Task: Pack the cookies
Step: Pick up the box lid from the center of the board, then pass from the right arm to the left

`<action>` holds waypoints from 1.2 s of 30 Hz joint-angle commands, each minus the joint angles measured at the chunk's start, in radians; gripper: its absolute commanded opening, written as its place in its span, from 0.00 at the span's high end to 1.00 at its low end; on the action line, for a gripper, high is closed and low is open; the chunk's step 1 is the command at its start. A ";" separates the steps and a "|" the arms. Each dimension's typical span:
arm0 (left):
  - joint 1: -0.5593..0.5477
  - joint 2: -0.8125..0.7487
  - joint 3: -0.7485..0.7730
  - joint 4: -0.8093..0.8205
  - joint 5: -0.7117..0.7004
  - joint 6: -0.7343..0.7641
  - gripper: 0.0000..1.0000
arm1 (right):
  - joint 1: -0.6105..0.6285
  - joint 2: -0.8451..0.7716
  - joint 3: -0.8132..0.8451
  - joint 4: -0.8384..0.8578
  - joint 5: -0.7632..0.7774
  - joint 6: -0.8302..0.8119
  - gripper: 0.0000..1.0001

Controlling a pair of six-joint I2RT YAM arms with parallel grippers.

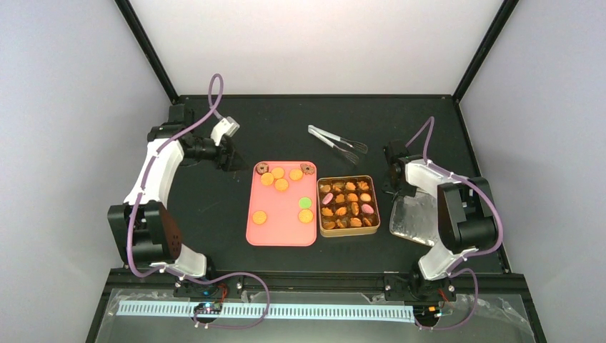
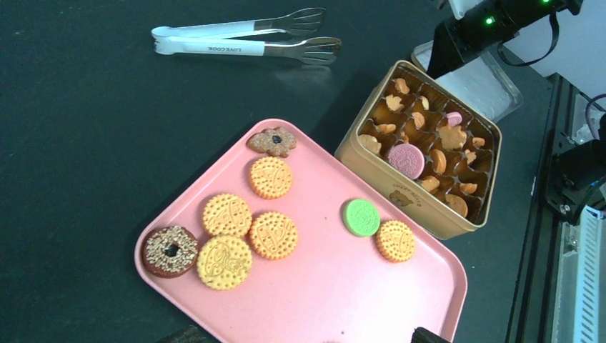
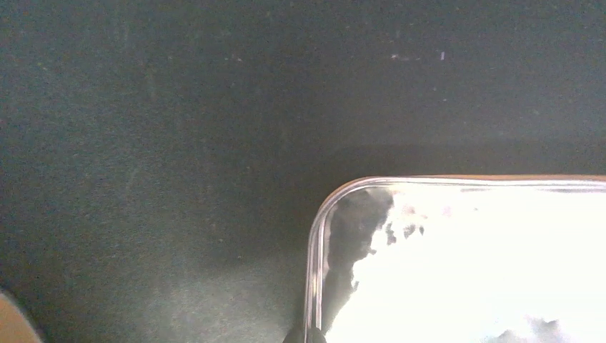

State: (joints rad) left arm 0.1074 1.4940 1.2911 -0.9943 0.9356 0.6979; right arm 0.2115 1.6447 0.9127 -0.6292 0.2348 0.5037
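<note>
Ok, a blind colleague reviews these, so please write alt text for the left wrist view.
A pink tray holds eight cookies: five orange-yellow rounds, a green round, a sprinkled chocolate ring and a brown flower. Beside it stands an open gold tin of cookies; metal tongs lie beyond.

On tray point(image 1: 282, 232): cookies point(image 1: 281, 185); tin point(image 1: 350, 231) just right, tongs point(image 1: 337, 145) behind, lid point(image 1: 414, 218) rightmost.
</note>
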 commanded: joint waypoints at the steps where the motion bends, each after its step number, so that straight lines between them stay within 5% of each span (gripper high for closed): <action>1: -0.035 -0.026 0.011 0.015 0.025 -0.012 0.22 | -0.004 -0.038 0.017 0.015 -0.025 0.025 0.99; 9: -0.109 -0.021 0.040 0.027 0.057 -0.057 0.22 | -0.003 -0.281 0.168 -0.113 -0.029 -0.012 0.99; 19: -0.211 -0.018 0.085 0.098 0.175 -0.112 0.19 | 0.002 -0.457 0.431 -0.183 -0.383 -0.086 0.99; 29: -0.285 0.030 0.252 -0.069 0.230 0.127 0.18 | 0.085 -0.489 0.468 -0.074 -0.839 -0.134 0.99; 36: -0.342 0.069 0.401 -0.310 0.224 0.467 0.17 | 0.197 -0.489 0.363 0.180 -1.222 -0.088 0.99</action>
State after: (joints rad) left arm -0.2066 1.5398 1.5963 -1.1164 1.1221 0.8913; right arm 0.3431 1.1648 1.3136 -0.6136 -0.7055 0.4034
